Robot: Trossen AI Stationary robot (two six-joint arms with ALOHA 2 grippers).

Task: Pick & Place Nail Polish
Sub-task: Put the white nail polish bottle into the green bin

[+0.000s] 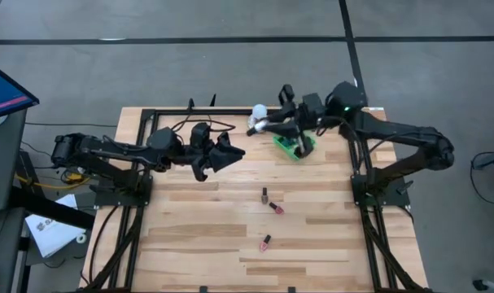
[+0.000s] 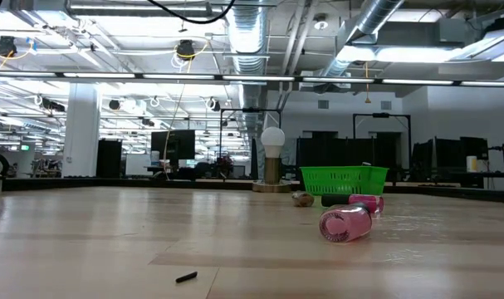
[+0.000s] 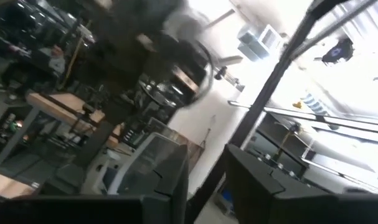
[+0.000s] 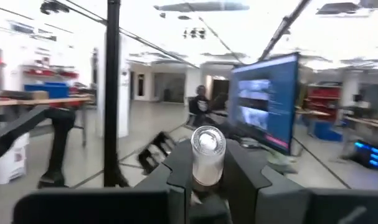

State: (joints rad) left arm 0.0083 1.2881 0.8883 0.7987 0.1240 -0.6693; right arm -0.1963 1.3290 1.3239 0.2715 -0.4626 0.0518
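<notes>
The right gripper (image 1: pixel 261 128) was pinched narrow on a small white round-topped bottle (image 4: pixel 207 149), which stood up between its two dark fingers (image 4: pixel 246 168). From above the bottle was only a pale speck at the fingertips, and I could not make out its cap. The green plastic mesh basket (image 1: pixel 294 145) sat just ahead of and beside that gripper, partly covered by the arm. A white-domed lamp on a metal base (image 1: pixel 259 111) stood close on the gripper's other side.

The left gripper (image 1: pixel 230 153) hung over the slatted wooden table (image 1: pixel 190 236), its fingers (image 3: pixel 157 186) a little apart with nothing between them. Its wrist camera saw only blurred room beyond.

Three more bottles lay well ahead of both grippers toward the table's near edge. A dark bottle (image 1: pixel 264 195) was touching or almost touching a pink bottle (image 1: pixel 276 208), and a second pink bottle (image 1: pixel 265 242) lay farther out. At table height neither arm showed at all.
</notes>
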